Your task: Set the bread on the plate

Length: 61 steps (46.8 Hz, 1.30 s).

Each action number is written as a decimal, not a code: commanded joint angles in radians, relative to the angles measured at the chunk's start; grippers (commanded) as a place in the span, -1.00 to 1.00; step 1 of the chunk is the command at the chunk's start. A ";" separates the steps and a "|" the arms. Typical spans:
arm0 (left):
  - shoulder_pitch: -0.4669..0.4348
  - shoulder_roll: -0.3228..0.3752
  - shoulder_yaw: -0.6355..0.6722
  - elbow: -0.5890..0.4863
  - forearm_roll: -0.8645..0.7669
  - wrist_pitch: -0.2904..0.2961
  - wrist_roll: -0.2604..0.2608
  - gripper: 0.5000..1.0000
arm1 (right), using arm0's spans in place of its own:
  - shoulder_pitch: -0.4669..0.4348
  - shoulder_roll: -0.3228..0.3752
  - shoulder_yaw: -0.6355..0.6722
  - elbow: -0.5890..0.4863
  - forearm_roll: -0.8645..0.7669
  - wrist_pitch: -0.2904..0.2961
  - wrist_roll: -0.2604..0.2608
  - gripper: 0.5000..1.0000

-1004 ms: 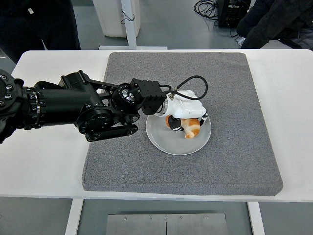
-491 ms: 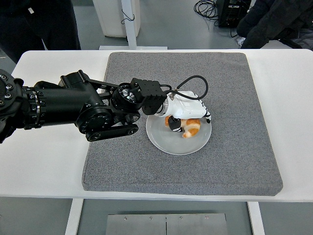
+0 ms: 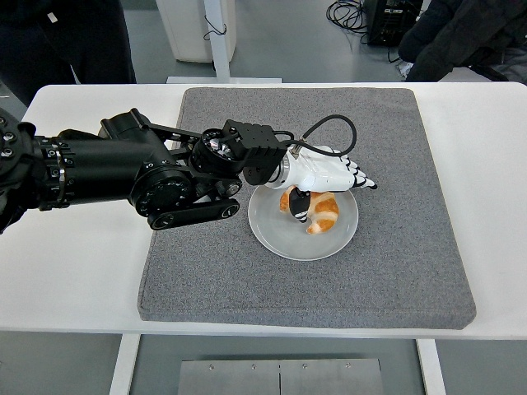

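Observation:
A golden-brown croissant (image 3: 323,212) lies on the round grey plate (image 3: 280,234) in the middle of the grey mat. My left hand (image 3: 329,174), white with black fingertips, hovers just above the bread with its fingers stretched out flat to the right. Its thumb (image 3: 301,205) hangs down over the croissant's left end. The fingers no longer wrap the bread. The black left arm (image 3: 123,169) reaches in from the left edge. My right arm does not show.
The grey felt mat (image 3: 395,247) covers the middle of the white table (image 3: 74,271). A black cable (image 3: 329,127) loops over the hand's wrist. People in dark clothing stand beyond the table's far edge at the top left and top right.
The hand's fingers have uncurled and lifted off the croissant, which now lies free on the plate. The hand and forearm have risen slightly toward the far side.

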State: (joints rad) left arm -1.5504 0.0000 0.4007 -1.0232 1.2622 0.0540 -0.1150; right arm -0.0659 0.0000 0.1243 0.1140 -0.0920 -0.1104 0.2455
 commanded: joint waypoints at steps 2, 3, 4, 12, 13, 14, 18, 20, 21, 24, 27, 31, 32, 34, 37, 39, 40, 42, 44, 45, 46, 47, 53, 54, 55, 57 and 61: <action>-0.033 0.000 -0.017 0.002 -0.033 -0.005 -0.008 0.97 | 0.000 0.000 0.000 0.001 0.000 0.000 0.000 1.00; -0.039 0.000 -0.022 0.002 -0.043 -0.006 -0.011 0.98 | 0.000 0.000 0.000 0.000 0.000 0.000 0.000 1.00; -0.043 0.000 -0.028 0.002 -0.050 -0.006 -0.015 0.97 | 0.000 0.000 0.000 0.000 0.000 0.000 0.000 1.00; -0.089 0.000 -0.059 0.011 -0.113 -0.045 -0.028 0.97 | 0.000 0.000 0.000 0.001 0.000 0.000 0.000 1.00; -0.092 0.000 -0.066 0.012 -0.122 -0.045 -0.028 0.97 | 0.000 0.000 0.000 0.000 0.000 0.000 0.000 1.00; -0.093 0.000 -0.075 0.014 -0.133 -0.045 -0.028 0.97 | 0.000 0.000 0.000 0.000 0.000 0.000 0.000 1.00; -0.093 0.000 -0.123 0.018 -0.174 -0.045 -0.029 0.98 | 0.000 0.000 0.000 0.000 0.000 0.000 0.000 1.00; -0.088 0.000 -0.158 0.023 -0.199 -0.045 -0.028 0.98 | 0.000 0.000 0.000 0.000 0.000 0.000 0.000 1.00; -0.086 0.000 -0.171 0.025 -0.210 -0.045 -0.028 0.98 | 0.000 0.000 0.000 0.000 0.000 0.000 0.000 1.00; -0.080 0.000 -0.191 0.035 -0.227 -0.043 -0.028 0.98 | 0.000 0.000 0.000 0.000 0.000 0.000 0.000 1.00; -0.076 0.000 -0.198 0.049 -0.234 -0.037 -0.023 0.98 | 0.000 0.000 0.000 0.000 0.000 0.000 0.000 1.00; -0.053 0.000 -0.243 0.074 -0.294 -0.037 -0.018 0.98 | 0.000 0.000 0.000 0.000 0.000 0.000 0.000 1.00; -0.050 0.000 -0.256 0.081 -0.317 -0.037 -0.017 0.98 | 0.000 0.000 0.000 0.001 0.000 0.000 0.000 1.00; -0.043 0.000 -0.279 0.110 -0.368 -0.037 -0.015 0.98 | 0.000 0.000 0.000 0.000 0.000 0.000 0.000 1.00; -0.037 0.000 -0.296 0.161 -0.441 -0.037 -0.015 0.98 | 0.000 0.000 0.000 0.001 0.000 0.000 0.000 1.00; -0.034 0.000 -0.301 0.196 -0.490 -0.036 -0.015 0.98 | 0.000 0.000 0.000 0.000 0.000 0.000 0.000 1.00; -0.033 0.000 -0.304 0.212 -0.518 -0.037 -0.017 0.98 | 0.000 0.000 0.000 0.000 0.000 0.000 0.000 1.00; -0.028 0.000 -0.304 0.241 -0.569 -0.036 -0.022 0.98 | 0.000 0.000 0.000 0.001 0.000 0.000 0.000 1.00; -0.022 0.000 -0.309 0.262 -0.624 -0.037 -0.023 0.97 | 0.000 0.000 0.000 0.000 0.000 0.000 0.000 1.00; -0.020 0.000 -0.315 0.271 -0.651 -0.037 -0.023 0.97 | 0.000 0.000 0.000 0.000 0.000 0.000 0.000 1.00; -0.017 0.000 -0.324 0.284 -0.679 -0.037 -0.023 0.97 | 0.000 0.000 0.000 0.000 0.000 0.000 0.000 1.00; -0.014 0.000 -0.332 0.298 -0.704 -0.037 -0.023 0.98 | 0.000 0.000 0.000 0.000 0.000 0.000 0.000 1.00; 0.013 0.000 -0.356 0.393 -0.797 -0.037 -0.025 0.97 | 0.000 0.000 0.000 0.000 0.000 0.000 0.000 1.00; 0.025 0.000 -0.359 0.405 -0.806 -0.037 -0.028 0.97 | 0.000 0.000 0.000 0.000 0.000 0.000 0.000 1.00; 0.035 0.000 -0.362 0.419 -0.814 -0.036 -0.029 0.97 | 0.000 0.000 0.000 0.000 0.000 0.000 0.000 1.00; 0.050 0.000 -0.378 0.442 -0.825 -0.036 -0.034 0.97 | 0.000 0.000 0.000 0.001 0.000 0.000 0.000 1.00; 0.085 0.000 -0.433 0.479 -0.851 -0.037 -0.071 0.97 | 0.000 0.000 0.000 0.001 0.000 0.000 0.000 1.00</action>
State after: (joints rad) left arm -1.4921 -0.0002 0.0064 -0.5705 0.4304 0.0170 -0.1589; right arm -0.0659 0.0000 0.1242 0.1142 -0.0920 -0.1104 0.2455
